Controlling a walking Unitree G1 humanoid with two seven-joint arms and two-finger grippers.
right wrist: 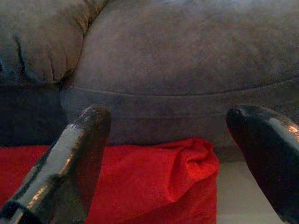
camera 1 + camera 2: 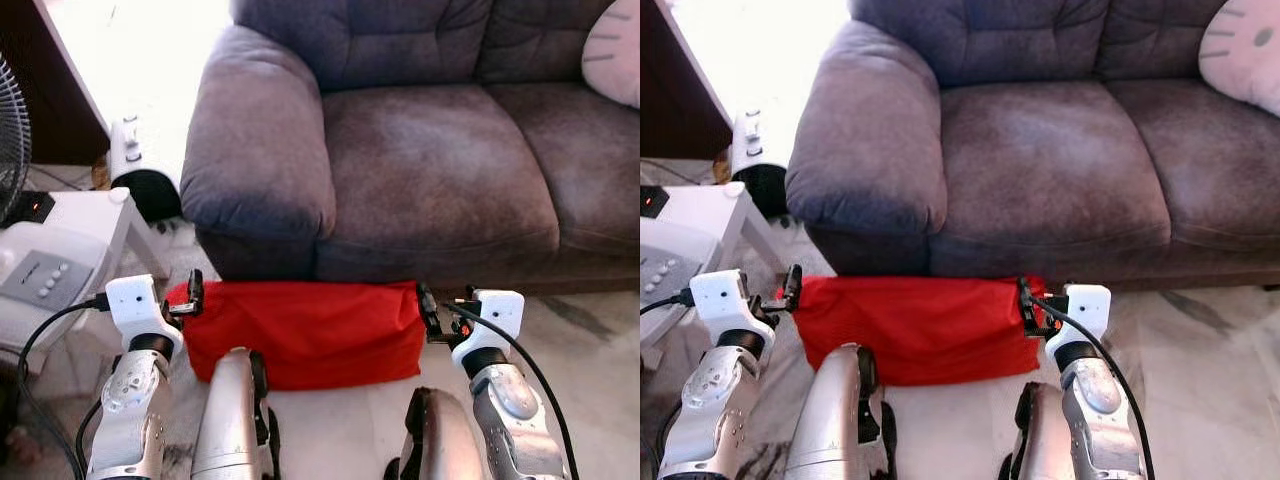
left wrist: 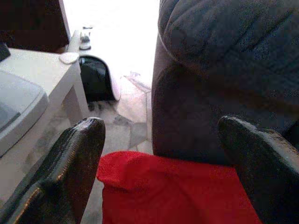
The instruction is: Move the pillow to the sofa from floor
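Basically the robot's mid-reach: left end effector (image 2: 190,297) and right end effector (image 2: 430,312) hang wide open at the two ends of the red pillow (image 2: 305,330) on the floor. Next it probably has to close on both ends, then lift it onto the sofa (image 2: 430,170).

floor (image 2: 600,340): pale marbled tile
pillow (image 2: 300,330): red, lies on floor against sofa front
sofa (image 2: 420,170): grey, stands on floor
desk (image 2: 90,215): white, beside sofa arm

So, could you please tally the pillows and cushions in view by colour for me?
Red: 1, the red pillow on the floor against the sofa front, between the left gripper and right gripper, both with jaws open.
Pale pink: 1, the pale cushion at the sofa's right end.
Total: 2
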